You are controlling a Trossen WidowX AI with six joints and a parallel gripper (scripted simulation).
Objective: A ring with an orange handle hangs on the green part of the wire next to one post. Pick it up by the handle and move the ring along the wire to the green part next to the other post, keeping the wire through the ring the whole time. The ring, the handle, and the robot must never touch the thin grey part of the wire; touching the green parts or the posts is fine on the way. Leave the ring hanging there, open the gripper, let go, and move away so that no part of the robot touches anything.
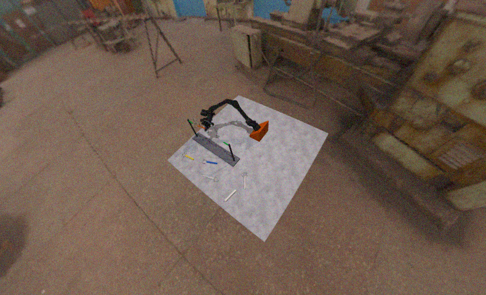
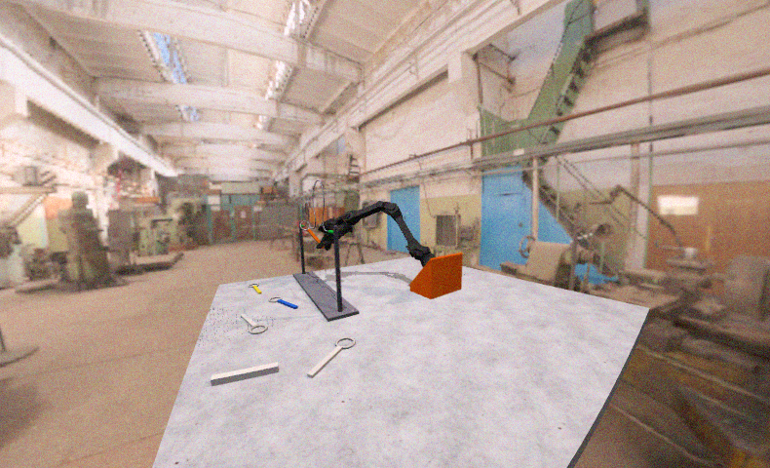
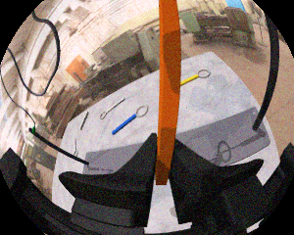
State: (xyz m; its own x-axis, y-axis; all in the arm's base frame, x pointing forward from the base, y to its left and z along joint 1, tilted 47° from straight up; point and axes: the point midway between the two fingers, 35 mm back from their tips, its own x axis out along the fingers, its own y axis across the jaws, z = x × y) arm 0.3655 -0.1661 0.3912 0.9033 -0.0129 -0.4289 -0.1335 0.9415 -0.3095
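Note:
My gripper (image 1: 203, 123) (image 2: 324, 236) (image 3: 159, 137) is shut on the orange handle (image 1: 200, 126) (image 2: 314, 234) (image 3: 167, 72). The handle runs straight out from between the fingers to the grey ring (image 2: 309, 231). The ring is held high, close to the top of the left post (image 1: 191, 128), which is the far post (image 2: 302, 252) in the exterior view. The other post (image 1: 231, 150) (image 2: 337, 275) stands at the opposite end of the grey base bar (image 1: 216, 147) (image 2: 324, 295). The thin grey wire is too fine to trace.
The arm's orange base block (image 1: 259, 130) (image 2: 437, 275) stands behind the bar. Loose ring tools lie on the mat in front: a yellow one (image 1: 189, 157) (image 2: 254, 288), a blue one (image 1: 211, 162) (image 2: 285, 302), pale ones (image 1: 244, 179) (image 2: 329, 356), and a white bar (image 1: 229, 195) (image 2: 244, 373).

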